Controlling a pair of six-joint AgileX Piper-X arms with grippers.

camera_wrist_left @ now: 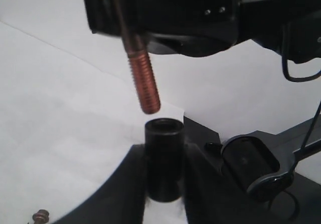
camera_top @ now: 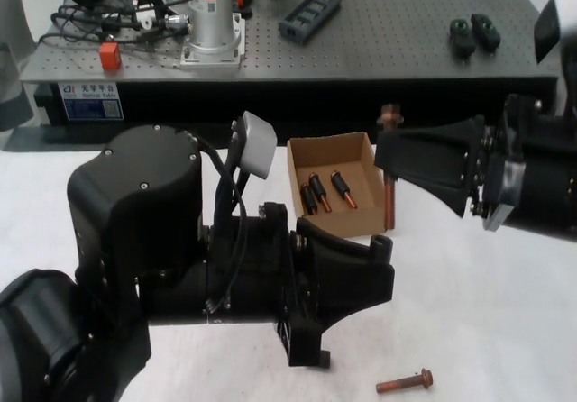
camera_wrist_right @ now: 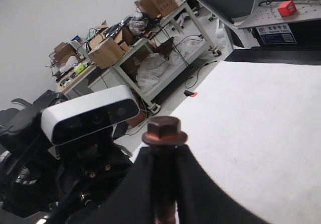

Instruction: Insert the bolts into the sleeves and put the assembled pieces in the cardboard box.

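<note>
My left gripper point(camera_wrist_left: 164, 184) is shut on a black sleeve point(camera_wrist_left: 164, 158), held upright with its open end up. Just above that opening hangs a copper bolt point(camera_wrist_left: 143, 78), threaded tip down and slightly tilted, a small gap from the sleeve. My right gripper point(camera_wrist_right: 163, 184) is shut on this bolt below its hex head point(camera_wrist_right: 164, 131). In the high view the bolt point(camera_top: 389, 181) hangs upright in the right gripper point(camera_top: 389, 163), over the left gripper point(camera_top: 379, 253), beside the cardboard box point(camera_top: 329, 146). Three assembled pieces point(camera_top: 317, 192) lie in the box.
A loose copper bolt point(camera_top: 405, 383) lies on the white table near the front edge, seen too in the left wrist view point(camera_wrist_left: 40, 216). Behind the table stands a perforated bench point(camera_top: 397, 32) with a metal post, cables and small black parts.
</note>
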